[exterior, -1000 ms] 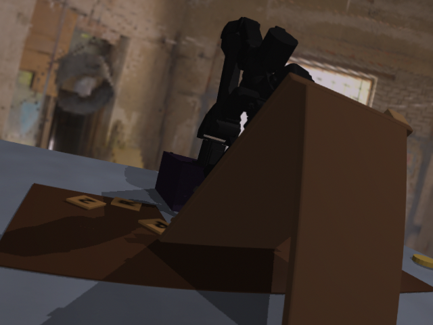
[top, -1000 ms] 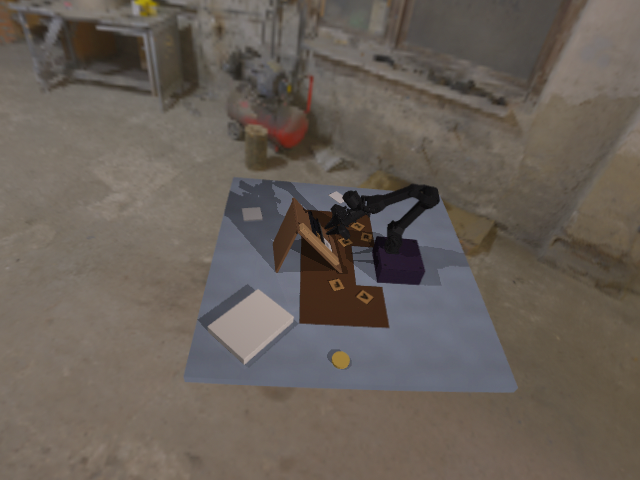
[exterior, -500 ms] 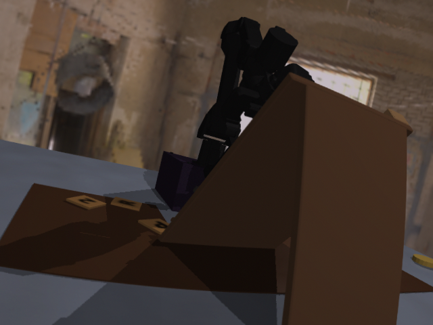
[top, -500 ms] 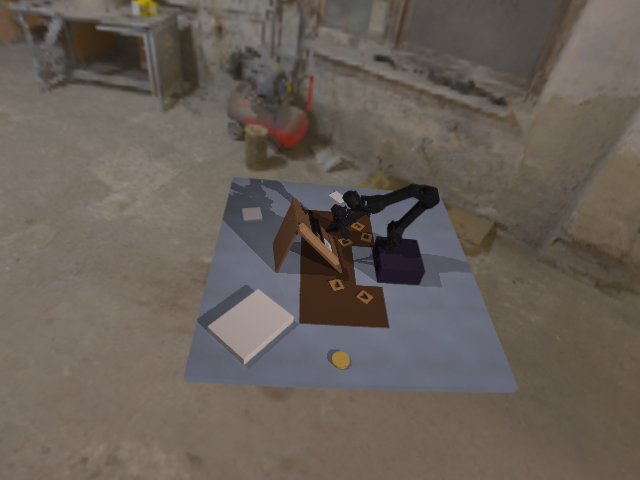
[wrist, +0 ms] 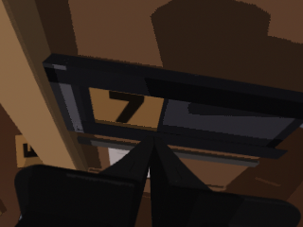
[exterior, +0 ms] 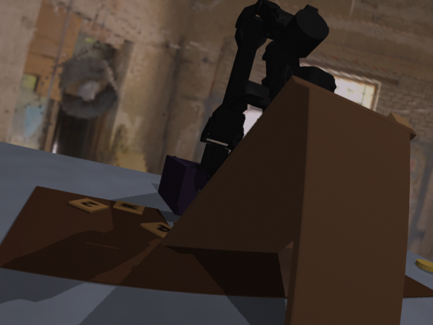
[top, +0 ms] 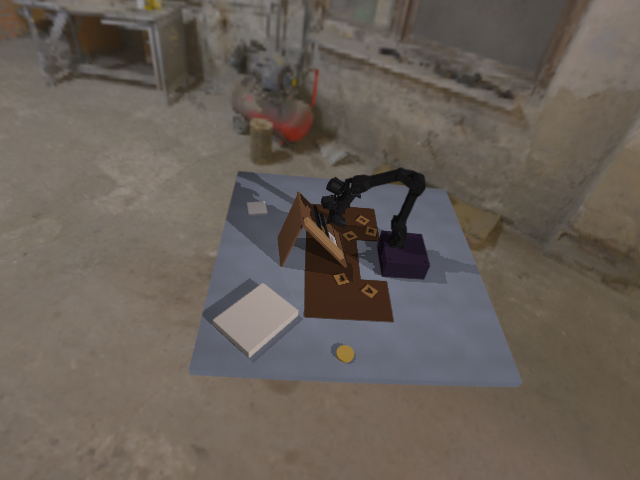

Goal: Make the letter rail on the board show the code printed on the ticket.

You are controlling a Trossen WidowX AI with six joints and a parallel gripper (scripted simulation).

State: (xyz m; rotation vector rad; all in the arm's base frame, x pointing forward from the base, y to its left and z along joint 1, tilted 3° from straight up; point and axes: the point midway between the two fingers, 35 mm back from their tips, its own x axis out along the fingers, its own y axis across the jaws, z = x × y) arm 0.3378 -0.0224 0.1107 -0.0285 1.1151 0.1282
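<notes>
My gripper (top: 334, 222) (wrist: 152, 142) is shut with nothing between its fingertips, just in front of the rail's lower edge. The black letter rail (wrist: 114, 73) is on the sloping board (wrist: 114, 28) (top: 290, 232). One tile marked 7 (wrist: 127, 106) sits in the rail near its left end, with an unfilled stretch to its right. The white ticket (wrist: 115, 156) below the rail is mostly hidden by the fingers; its print cannot be read. Loose tiles include a Z (top: 362, 220) (exterior: 88, 204), a K (top: 371, 230) (exterior: 129, 206), one nearer the board (top: 349, 236) and two others (top: 341, 279) (top: 369, 290).
The loose tiles lie on a brown mat (top: 330, 304). A light wooden ledge (top: 323, 240) (wrist: 24, 57) runs along the board's side. A large pale block (top: 255, 317), a yellow disc (top: 344, 353) and a small pale square (top: 256, 207) lie around the mat. The arm stands on a purple box (top: 404, 263).
</notes>
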